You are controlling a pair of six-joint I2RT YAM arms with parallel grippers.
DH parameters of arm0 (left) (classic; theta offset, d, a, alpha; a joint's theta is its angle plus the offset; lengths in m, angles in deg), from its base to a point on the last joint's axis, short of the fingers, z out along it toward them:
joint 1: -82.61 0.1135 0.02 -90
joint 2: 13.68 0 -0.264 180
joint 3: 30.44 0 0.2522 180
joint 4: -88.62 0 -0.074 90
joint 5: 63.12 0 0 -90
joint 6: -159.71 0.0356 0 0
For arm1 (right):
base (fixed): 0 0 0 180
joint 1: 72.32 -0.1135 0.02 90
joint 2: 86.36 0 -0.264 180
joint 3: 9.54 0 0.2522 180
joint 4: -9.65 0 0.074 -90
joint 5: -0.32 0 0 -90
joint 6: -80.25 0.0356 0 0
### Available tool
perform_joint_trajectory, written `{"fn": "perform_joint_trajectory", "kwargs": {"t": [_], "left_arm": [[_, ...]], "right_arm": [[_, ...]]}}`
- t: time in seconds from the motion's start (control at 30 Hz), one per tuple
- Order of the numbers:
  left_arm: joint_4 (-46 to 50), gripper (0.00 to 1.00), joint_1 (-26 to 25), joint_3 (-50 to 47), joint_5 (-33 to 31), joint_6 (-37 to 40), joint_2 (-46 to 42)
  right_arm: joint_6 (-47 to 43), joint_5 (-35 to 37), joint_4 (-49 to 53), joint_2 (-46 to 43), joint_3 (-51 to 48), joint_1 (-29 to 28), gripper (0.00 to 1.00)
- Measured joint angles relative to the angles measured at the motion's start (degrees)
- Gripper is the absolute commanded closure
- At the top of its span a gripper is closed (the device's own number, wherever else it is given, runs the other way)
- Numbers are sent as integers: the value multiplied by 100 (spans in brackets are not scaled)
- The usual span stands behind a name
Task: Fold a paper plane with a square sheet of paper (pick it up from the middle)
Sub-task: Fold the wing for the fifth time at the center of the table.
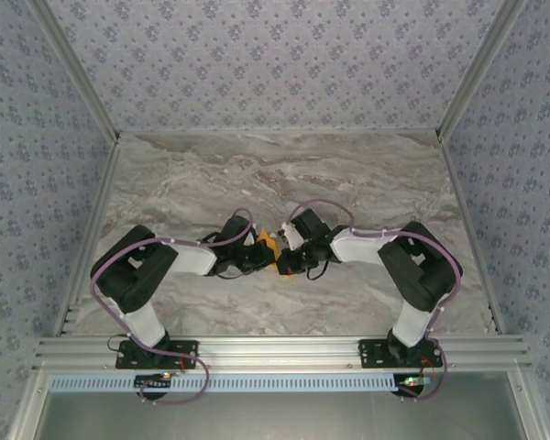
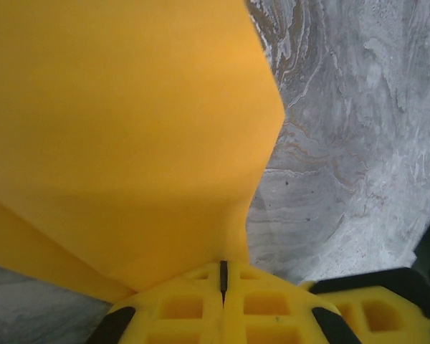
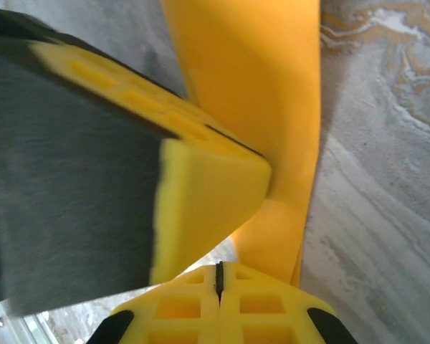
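Meeting at the middle of the table, both arms are working on the orange paper between them — a mere scrap from above. Each wrist view is showing more: left jaws clamping tight on its edge and right jaws shut against it.

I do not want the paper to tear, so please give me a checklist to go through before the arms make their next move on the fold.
1. Left tool shut on the orange paper: ok.
2. Right tool shut: ok. Whether it pinches the paper: cannot tell, because the sheet meets its fingers beside the seam.
3. Gap between the two tools: cannot tell. They are very close, and contact is unclear.
4. Paper free of tears: ok on the part that shows.
5. Paper lifted off the marble table: cannot tell.
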Motion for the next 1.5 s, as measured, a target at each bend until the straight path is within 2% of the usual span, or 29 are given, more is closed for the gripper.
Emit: {"fn": "perform_joint_trajectory", "kwargs": {"t": [0.17,0.5,0.63,0.83,0.97,1.33,1.5], "left_arm": [[90,100,0,33,-9,2,0],[92,100,4,35,66,4,33],[87,100,7,35,85,13,37],[37,100,17,35,127,68,42],[24,100,28,33,164,107,42],[48,100,50,37,195,280,28],[120,98,59,37,188,415,-17]], "right_arm": [[11,-81,-151,33,-105,57,100],[11,-310,-1019,-544,-1143,219,100],[7,-302,-785,-791,-1309,232,100],[50,-20,208,-1366,-1340,203,100],[356,286,164,-1633,-1202,66,100],[988,555,-708,-431,-481,-70,100],[1049,570,-750,-256,-459,-70,100]]}}
